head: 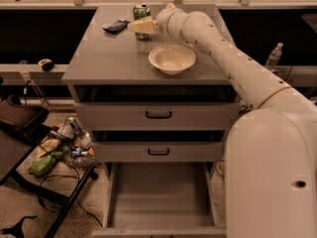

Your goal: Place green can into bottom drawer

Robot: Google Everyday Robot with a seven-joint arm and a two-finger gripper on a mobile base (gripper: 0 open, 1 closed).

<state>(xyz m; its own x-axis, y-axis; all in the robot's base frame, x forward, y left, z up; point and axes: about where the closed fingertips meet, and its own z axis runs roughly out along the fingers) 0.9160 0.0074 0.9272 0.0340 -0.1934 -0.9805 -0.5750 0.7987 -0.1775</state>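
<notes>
Green can (141, 11): stands upright at the back of the table (109, 58), near the middle
Gripper (143, 27): up at the back of the table, right at the green can; its pale front covers the low part of the can
Jaws: wide open, not holding the can
Arm (223, 53): big and white, reaches from the right side over the table to the can
White bowl (172, 58): on the table, in front of the can and a little to the right, not touching it
Dark packet (116, 26): lies flat on the table, just left of the can
Bottom drawer (158, 195): pulled open down low, its flat grey floor shows
Upper drawers (158, 115): both shut, each with a black handle
</notes>
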